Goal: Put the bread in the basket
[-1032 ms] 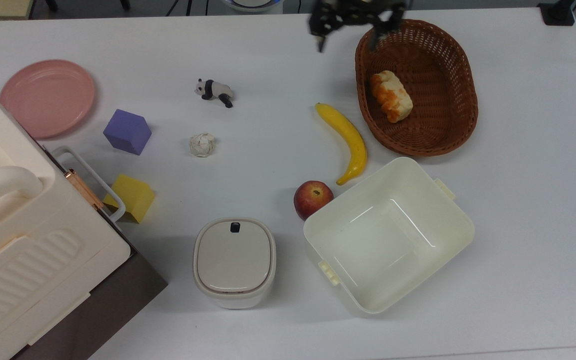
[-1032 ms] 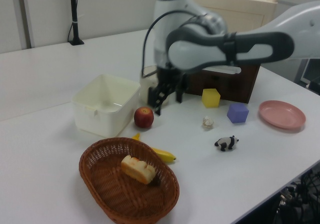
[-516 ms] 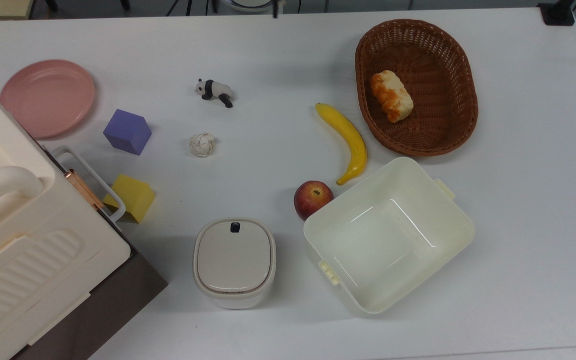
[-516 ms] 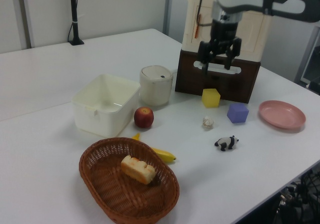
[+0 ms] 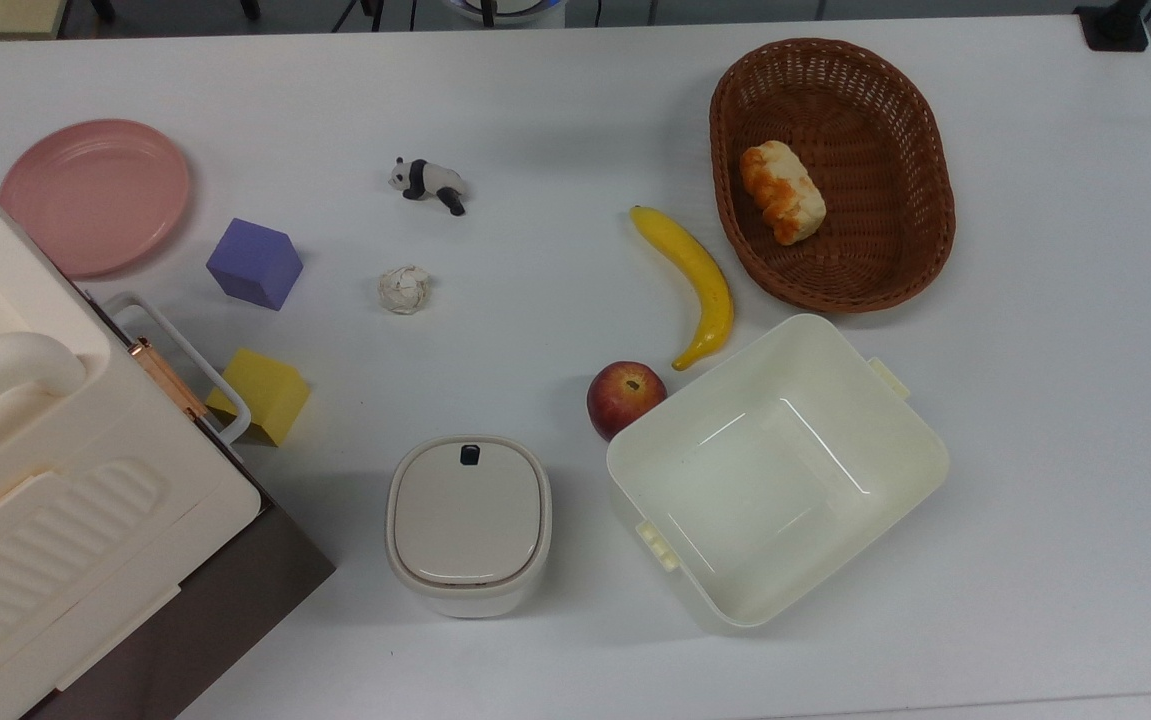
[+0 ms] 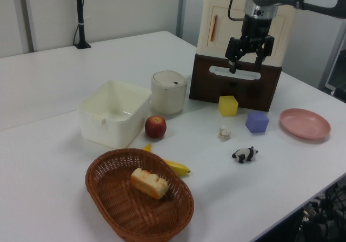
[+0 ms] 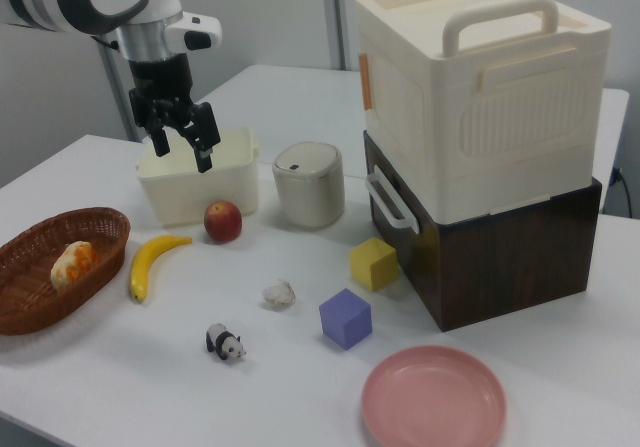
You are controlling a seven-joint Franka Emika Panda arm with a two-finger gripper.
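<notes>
I am seeing the bread (image 5: 783, 192) lying inside the basket (image 5: 920, 155), toward the top view's left side of it, resting on the woven floor. The banana (image 5: 692, 282) is lying just beside the basket on the table (image 5: 1055, 420), apart from its rim. My gripper (image 7: 181, 144) is hanging high above the table in the right view, fingers spread apart and holding nothing, well away from the basket.
</notes>
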